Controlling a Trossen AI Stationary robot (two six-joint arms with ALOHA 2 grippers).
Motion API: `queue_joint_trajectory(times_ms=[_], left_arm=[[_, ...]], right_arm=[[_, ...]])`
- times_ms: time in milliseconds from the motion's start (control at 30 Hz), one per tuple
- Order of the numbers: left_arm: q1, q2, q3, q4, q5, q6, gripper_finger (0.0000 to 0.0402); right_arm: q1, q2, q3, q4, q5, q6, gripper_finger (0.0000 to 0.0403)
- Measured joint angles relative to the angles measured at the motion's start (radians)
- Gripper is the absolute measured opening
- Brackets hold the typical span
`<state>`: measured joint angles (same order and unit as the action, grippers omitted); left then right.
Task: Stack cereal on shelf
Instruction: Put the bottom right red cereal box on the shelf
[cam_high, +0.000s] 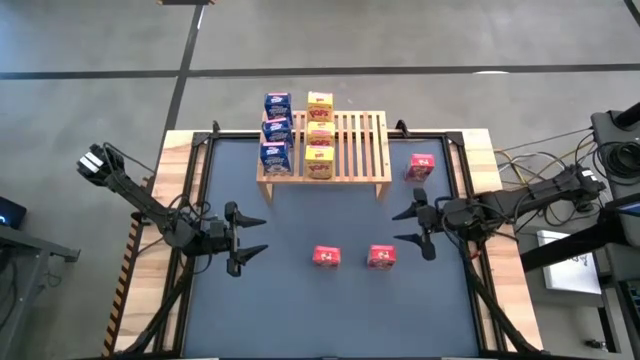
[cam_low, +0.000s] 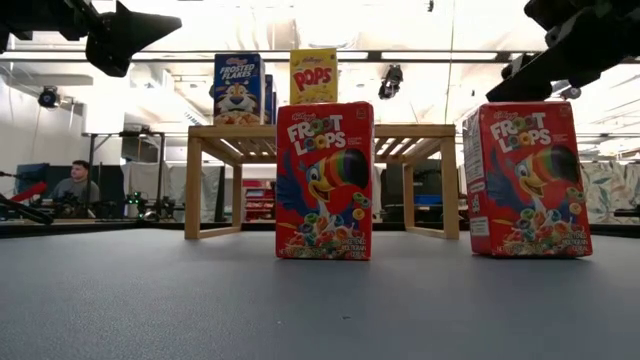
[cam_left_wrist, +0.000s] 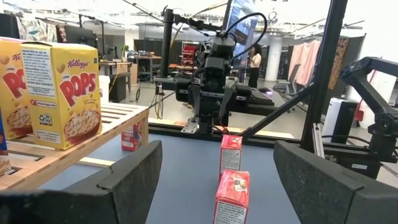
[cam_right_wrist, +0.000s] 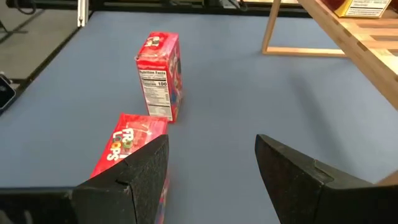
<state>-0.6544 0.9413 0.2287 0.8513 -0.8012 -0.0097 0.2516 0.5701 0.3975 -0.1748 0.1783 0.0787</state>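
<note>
On the slatted wooden shelf (cam_high: 350, 148) at the table's far side, three blue cereal boxes (cam_high: 276, 131) stand in a row along its left end. Three yellow ones (cam_high: 320, 135) stand in a row beside them. Two red cereal boxes (cam_high: 326, 257) (cam_high: 381, 257) stand upright on the mat in the middle of the table. A third red box (cam_high: 421, 166) stands to the right of the shelf. My left gripper (cam_high: 250, 240) hovers open to the left of the two red boxes. My right gripper (cam_high: 410, 228) hovers open just right of and above the nearer red box (cam_right_wrist: 130, 155). Both are empty.
The right half of the shelf top (cam_high: 365, 140) is bare slats. The shelf's right front leg (cam_right_wrist: 270, 31) stands ahead of my right gripper. Black frame rails (cam_high: 200, 200) run along the mat's edges. A person (cam_low: 75, 185) sits in the room beyond the table.
</note>
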Motion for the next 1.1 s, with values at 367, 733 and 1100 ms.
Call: queue_joint_trajectory(times_ms=[367,733,1100], left_arm=[[0.0,0.0,0.0,0.001,0.0,0.0,0.0292],[0.0,0.0,0.0,0.001,0.0,0.007,0.0292],[0.0,0.0,0.0,0.0,0.0,0.008,0.0292]], right_arm=[[0.0,-0.054,-0.136,0.151,-0.022,-0.001,0.0231],[0.0,-0.097,-0.199,0.166,-0.021,0.018,0.0231],[0.0,-0.097,-0.238,0.166,-0.021,0.078,0.0231]])
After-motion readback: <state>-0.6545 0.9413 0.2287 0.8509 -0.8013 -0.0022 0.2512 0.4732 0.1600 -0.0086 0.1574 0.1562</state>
